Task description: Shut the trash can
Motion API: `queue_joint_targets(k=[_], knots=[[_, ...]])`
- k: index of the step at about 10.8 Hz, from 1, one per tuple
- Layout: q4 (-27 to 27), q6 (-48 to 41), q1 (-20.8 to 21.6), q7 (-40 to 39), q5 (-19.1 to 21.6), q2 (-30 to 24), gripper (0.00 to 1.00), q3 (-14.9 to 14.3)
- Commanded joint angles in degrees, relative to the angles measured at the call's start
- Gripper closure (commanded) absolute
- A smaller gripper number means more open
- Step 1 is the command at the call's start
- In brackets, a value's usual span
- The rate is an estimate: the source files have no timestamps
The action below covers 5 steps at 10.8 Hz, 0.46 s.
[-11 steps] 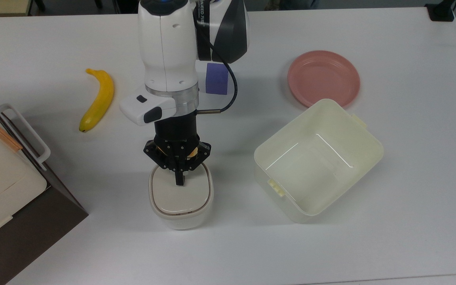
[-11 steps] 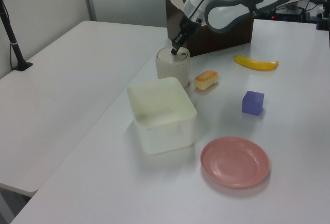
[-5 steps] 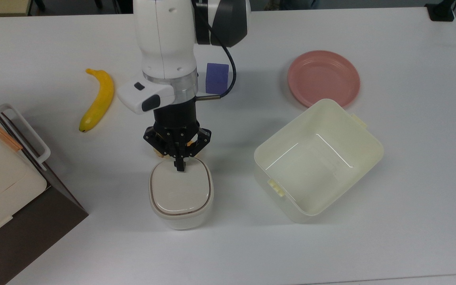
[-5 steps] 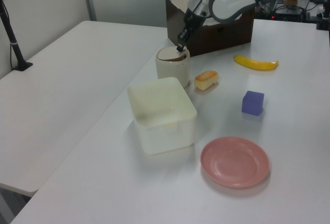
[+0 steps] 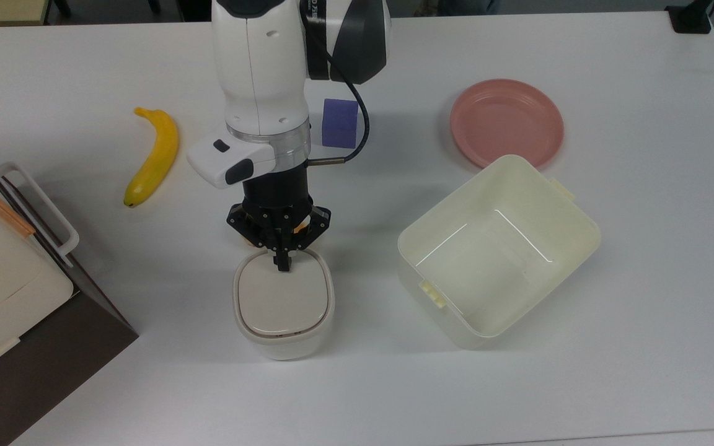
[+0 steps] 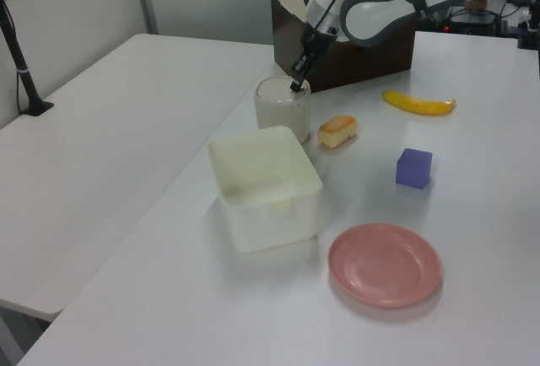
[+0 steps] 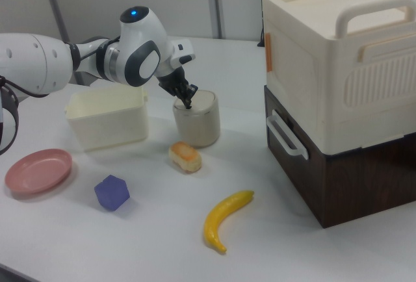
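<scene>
White bench is carrying the bin [image 5: 284,303] near its front edge, lid [image 5: 281,299] lying nearly flat. Claw [image 5: 282,265], fingers pinched together on nothing, is pressing the lid's rear edge; pushing straight down should latch it.

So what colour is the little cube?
Purple. The cube shows best in the right view, near the pink plate.

White table [image 5: 642,310]: trash can [image 5: 284,306], tub [image 5: 498,248], plate [image 5: 507,121], banana [image 5: 154,156], purple cube [image 5: 339,122], bread [image 7: 185,156].
</scene>
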Motion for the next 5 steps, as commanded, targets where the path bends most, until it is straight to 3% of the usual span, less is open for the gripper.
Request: queue_joint_targets(k=[1, 2, 3, 4, 5], knots=[[-4.17, -1.62, 0.69, -1.11, 1.22, -5.76, 1.0, -0.52], [-6.45, -4.5, 0.86, -1.19, 1.22, -8.65, 0.93, -0.52], [-7.69, -9.57, 0.95, -1.28, 1.13, -11.2, 0.77, -0.52], [-7.62, -17.37, 0.86, -1.37, 0.7, -13.75, 0.67, -0.52], [-7.44, -25.19, 0.77, -2.33, 0.43, -16.22, 0.42, -0.61]])
